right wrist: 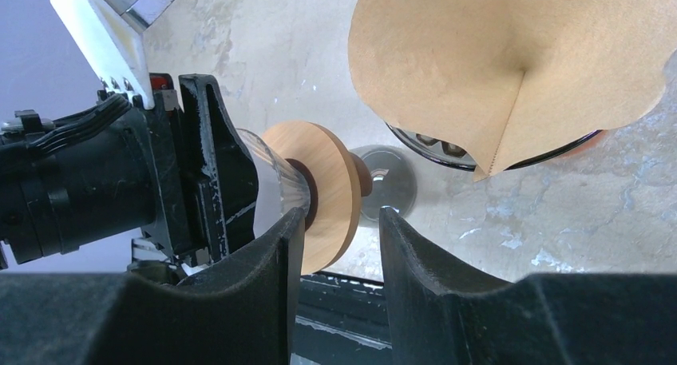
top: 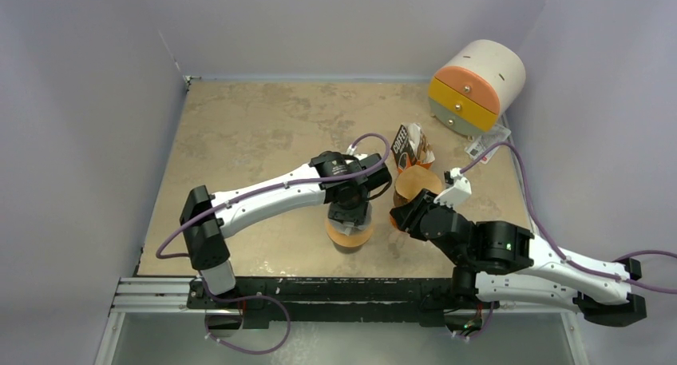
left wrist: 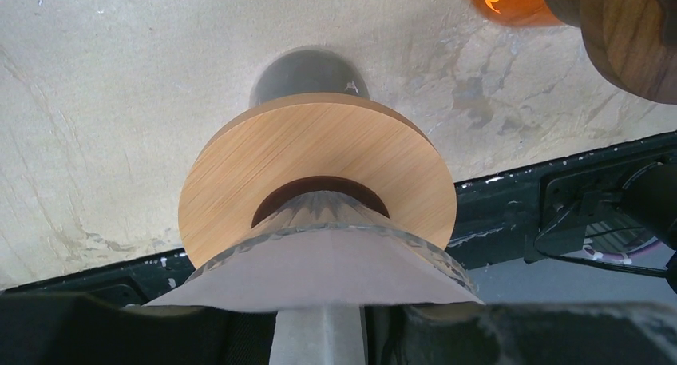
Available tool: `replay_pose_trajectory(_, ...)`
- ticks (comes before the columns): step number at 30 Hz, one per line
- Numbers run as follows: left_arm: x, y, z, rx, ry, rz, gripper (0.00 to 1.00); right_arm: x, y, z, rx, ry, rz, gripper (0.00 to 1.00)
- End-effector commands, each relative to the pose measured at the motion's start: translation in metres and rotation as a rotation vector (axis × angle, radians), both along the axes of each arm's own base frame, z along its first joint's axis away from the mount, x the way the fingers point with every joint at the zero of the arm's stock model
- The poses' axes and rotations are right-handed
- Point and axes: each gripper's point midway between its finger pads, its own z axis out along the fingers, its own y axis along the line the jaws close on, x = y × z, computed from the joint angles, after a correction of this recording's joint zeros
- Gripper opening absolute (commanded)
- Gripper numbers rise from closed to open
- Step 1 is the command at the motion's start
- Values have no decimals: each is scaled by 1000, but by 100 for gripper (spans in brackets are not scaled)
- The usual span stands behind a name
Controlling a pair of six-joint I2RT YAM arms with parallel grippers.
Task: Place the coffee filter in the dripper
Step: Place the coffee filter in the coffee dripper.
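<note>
Bright, even overhead light; soft shadows, blurry wrist-view foregrounds.

L end effector (left wrist: 319, 333) parted, R end effector (right wrist: 342, 221) parted

Only "COFFEE" reads — on the dark bag (top: 409, 148).

The dripper (left wrist: 315, 181) has a collar of pale wood, matt, with fine straight grain, and a cone (left wrist: 319, 219) of clear ribbed glass with a glossy rim. The coffee filter (left wrist: 319, 273) is smooth, matt, off-white paper. A second filter (right wrist: 511, 61) is brown paper, faintly fibrous, with a crimped seam. The table (top: 255, 117) looks like mottled beige stone, matt. The right gripper (right wrist: 343, 213) has fingers (right wrist: 423, 285) of matt black plastic.
</note>
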Motion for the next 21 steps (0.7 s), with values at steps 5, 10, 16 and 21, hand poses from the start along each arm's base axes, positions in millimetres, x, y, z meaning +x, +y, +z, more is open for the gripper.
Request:
replay_pose_trajectory(5, -3, 3, 7, -17, -15, -28, 43, 5, -4, 6, 23, -18, -38, 43)
replay_pose_trajectory(10, -1, 1, 13, -30, -29, -41, 42, 5, -6, 7, 14, -23, -38, 43)
replay_pose_trajectory(16, 2, -1, 21, -36, -44, -57, 31, 6, -7, 10, 9, -34, -36, 43)
replay_pose_trajectory(21, 4, -3, 26, -35, -56, -68, 17, 7, -8, 12, 4, -43, -35, 43)
